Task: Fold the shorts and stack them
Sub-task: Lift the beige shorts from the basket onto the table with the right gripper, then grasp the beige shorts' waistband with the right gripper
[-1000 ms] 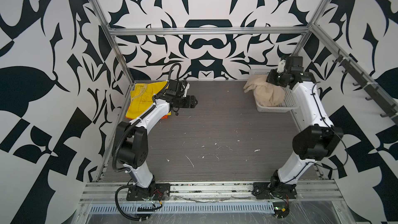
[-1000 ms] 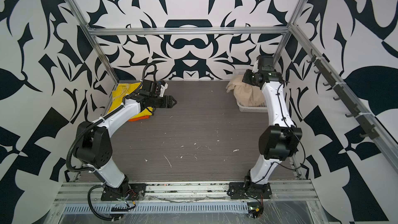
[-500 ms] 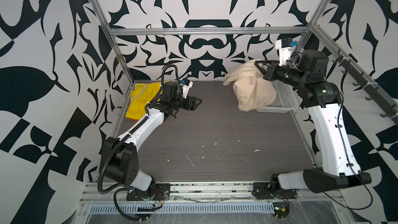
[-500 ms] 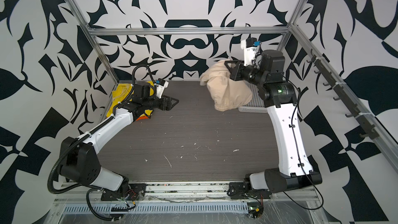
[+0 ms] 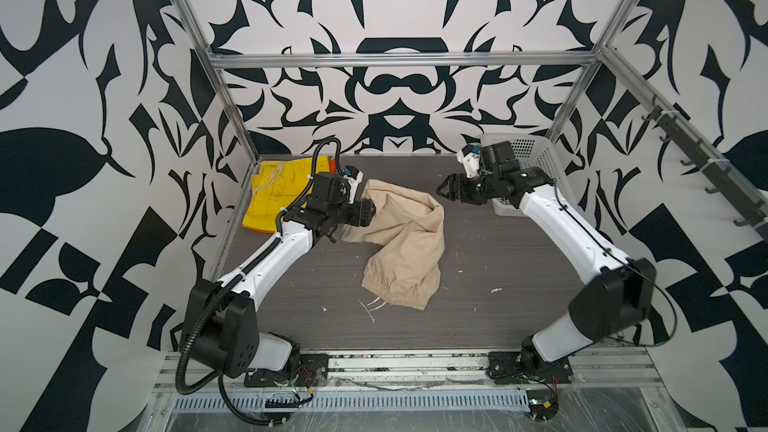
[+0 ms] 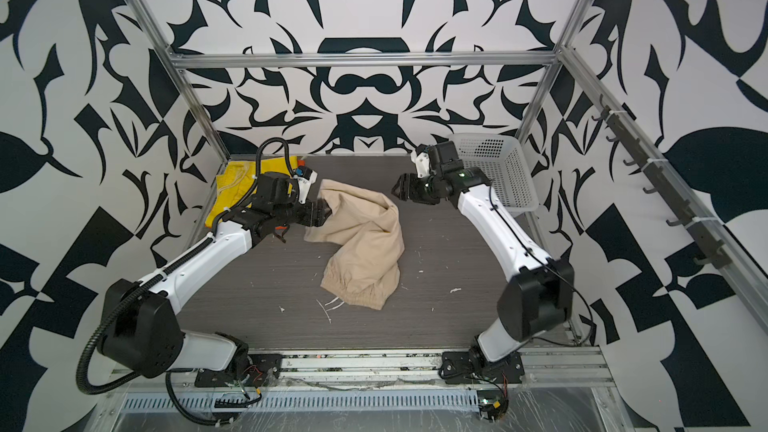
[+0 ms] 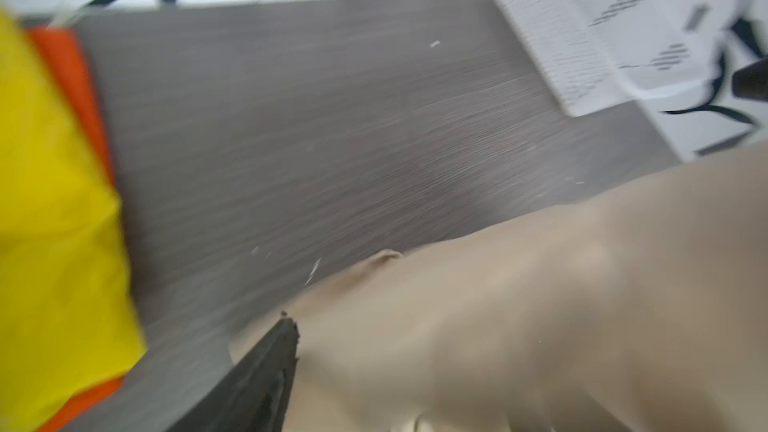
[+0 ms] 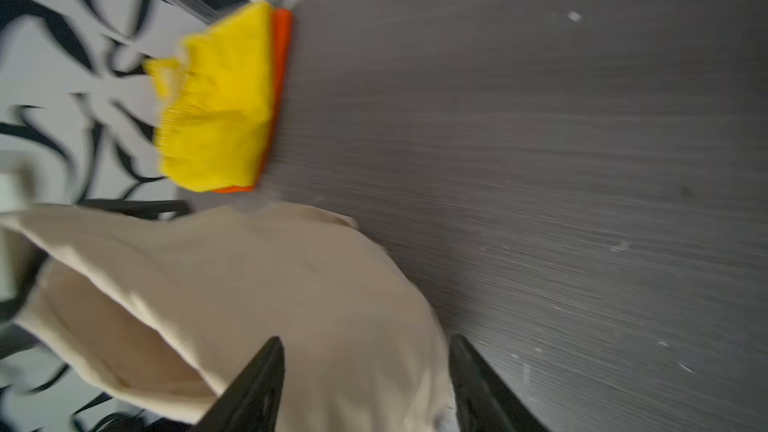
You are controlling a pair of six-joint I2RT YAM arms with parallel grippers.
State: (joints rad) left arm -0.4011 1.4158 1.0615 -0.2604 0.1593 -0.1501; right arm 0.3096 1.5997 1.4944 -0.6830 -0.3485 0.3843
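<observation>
The beige shorts (image 5: pixel 405 238) lie in a crumpled heap in the middle of the table (image 5: pixel 519 292), gathered waistband (image 5: pixel 395 290) toward the near side and the legs bunched up toward the far left. At the far left corner the yellow shorts (image 5: pixel 276 197) sit folded on top of the orange shorts (image 8: pixel 282 76), of which only an edge shows. The white perforated basket (image 5: pixel 536 155) at the far right is empty.

The left gripper (image 5: pixel 368 214) is nosed into the far-left edge of the beige cloth. Its jaws stand wide, and the left wrist view shows one finger (image 7: pixel 270 367) with cloth lying against it rather than pinched. The right gripper (image 5: pixel 444 192) hovers just to the right of the heap, its jaws spread and holding nothing.

Two pairs look done, and the third seems to be at the laying-out step. The next move likely calls for each gripper to take an edge of the beige pair and pull it flat before any fold, as the twisted cloth would fold badly; the folded pair then goes on the yellow one
</observation>
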